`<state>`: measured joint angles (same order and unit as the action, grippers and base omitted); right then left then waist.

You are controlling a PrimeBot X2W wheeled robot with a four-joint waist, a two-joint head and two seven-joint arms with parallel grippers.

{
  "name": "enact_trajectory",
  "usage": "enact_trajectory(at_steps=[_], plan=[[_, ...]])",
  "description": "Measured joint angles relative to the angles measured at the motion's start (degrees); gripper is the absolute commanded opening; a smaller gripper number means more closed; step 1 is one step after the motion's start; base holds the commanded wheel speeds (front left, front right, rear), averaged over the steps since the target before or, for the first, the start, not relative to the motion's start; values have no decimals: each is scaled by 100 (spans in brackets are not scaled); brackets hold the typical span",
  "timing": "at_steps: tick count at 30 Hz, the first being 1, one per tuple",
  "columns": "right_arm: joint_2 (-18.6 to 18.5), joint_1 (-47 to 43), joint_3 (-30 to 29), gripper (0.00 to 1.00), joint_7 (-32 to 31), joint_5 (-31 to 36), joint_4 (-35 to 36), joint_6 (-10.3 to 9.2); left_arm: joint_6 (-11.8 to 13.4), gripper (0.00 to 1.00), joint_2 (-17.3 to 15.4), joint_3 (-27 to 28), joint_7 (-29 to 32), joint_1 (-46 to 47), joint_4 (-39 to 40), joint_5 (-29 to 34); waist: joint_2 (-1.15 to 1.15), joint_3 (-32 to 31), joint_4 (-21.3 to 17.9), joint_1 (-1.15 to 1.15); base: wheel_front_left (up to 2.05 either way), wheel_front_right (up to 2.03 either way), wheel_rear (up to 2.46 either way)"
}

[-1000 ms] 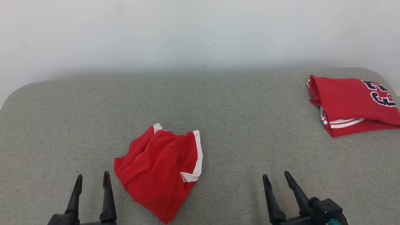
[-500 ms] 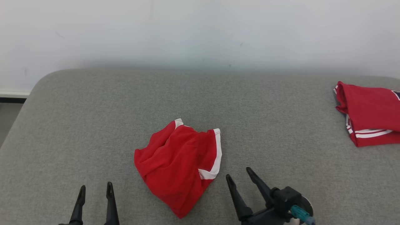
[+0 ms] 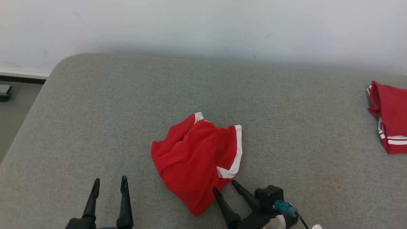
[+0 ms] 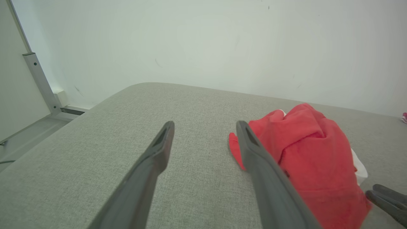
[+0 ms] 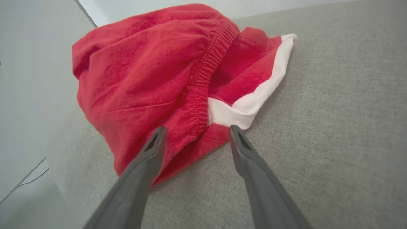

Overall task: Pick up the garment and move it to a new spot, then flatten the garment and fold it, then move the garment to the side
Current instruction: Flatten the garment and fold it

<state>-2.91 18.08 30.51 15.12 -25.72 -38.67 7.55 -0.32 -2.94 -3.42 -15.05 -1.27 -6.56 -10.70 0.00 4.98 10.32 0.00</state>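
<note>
Red shorts [image 3: 197,159] with white trim and an elastic waistband lie crumpled in a loose heap on the grey upholstered surface [image 3: 95,111], towards its near edge and roughly midway between the two arms. In the right wrist view the shorts [image 5: 152,79] show the gathered waistband running down the middle and a white band folded over on the right side.

The right gripper [image 3: 225,186] sits at the near right corner of the heap, its jaws spread wide and not closed on the cloth. From its own camera the right gripper [image 5: 197,128] has one fingertip over the red fabric and the other just beside the white trim; whether either touches the cloth cannot be told.

The left gripper [image 3: 109,179] hangs over bare upholstery near and to the left of the shorts, apart from them, jaws also wide. In the left wrist view the left gripper [image 4: 205,125] points past the shorts [image 4: 311,159], which lie to its right.

A folded red jersey [image 3: 389,117] with white stripes rests well apart at the far right, beneath the white wall [image 3: 190,25].
</note>
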Motion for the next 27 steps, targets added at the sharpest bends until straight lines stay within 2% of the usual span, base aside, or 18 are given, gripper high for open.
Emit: enact_trajectory(at_steps=[3, 4, 6, 7, 8, 9, 13, 15, 21, 27], plan=[[-1, 187, 246, 100, 0, -272, -331, 0, 5, 100, 2, -54, 0, 33, -12, -8, 0, 43, 113, 0, 0, 0, 0], [-2, 234, 354, 87, 0, -385, -421, 0, 10, 100, 0, -62, 0, 34, -18, -11, 0, 55, 150, 0, 0, 0, 0], [4, 311, 493, 46, 0, -592, -539, 0, 27, 100, 0, -86, 0, 42, -22, -25, 0, 77, 216, 0, 0, 0, 0], [2, 355, 571, 39, 1, -688, -600, 0, 27, 100, 0, -92, 0, 46, -22, -31, 0, 86, 245, 0, 0, 0, 0], [0, 394, 647, 8, 1, -777, -660, 0, 27, 100, 1, -99, 0, 48, -22, -32, 0, 94, 269, 0, 0, 0, 0], [2, 440, 725, 0, 0, -909, -716, 0, 31, 100, 0, -111, 0, 52, -23, -32, 0, 105, 306, 0, 0, 0, 0], [0, 549, 514, 0, 0, -854, -624, 0, 68, 100, 1, -79, 0, 51, -11, -34, 0, 104, 292, 0, 0, 0, 0], [3, 536, 288, 0, -1, -588, -479, 0, 86, 100, 0, -36, 0, 35, -1, -36, 0, 88, 245, 0, 0, 0, 0], [-26, 46, -923, 0, 1, 441, 508, 0, 90, 100, 0, -41, 0, -17, -2, -136, 0, 12, 9, 0, 0, 0, 0], [-186, -788, -2065, 0, -1, 1076, 1483, 0, 133, 100, 2, -196, 0, -42, -22, -234, 0, -58, -303, 0, 0, 0, 0]])
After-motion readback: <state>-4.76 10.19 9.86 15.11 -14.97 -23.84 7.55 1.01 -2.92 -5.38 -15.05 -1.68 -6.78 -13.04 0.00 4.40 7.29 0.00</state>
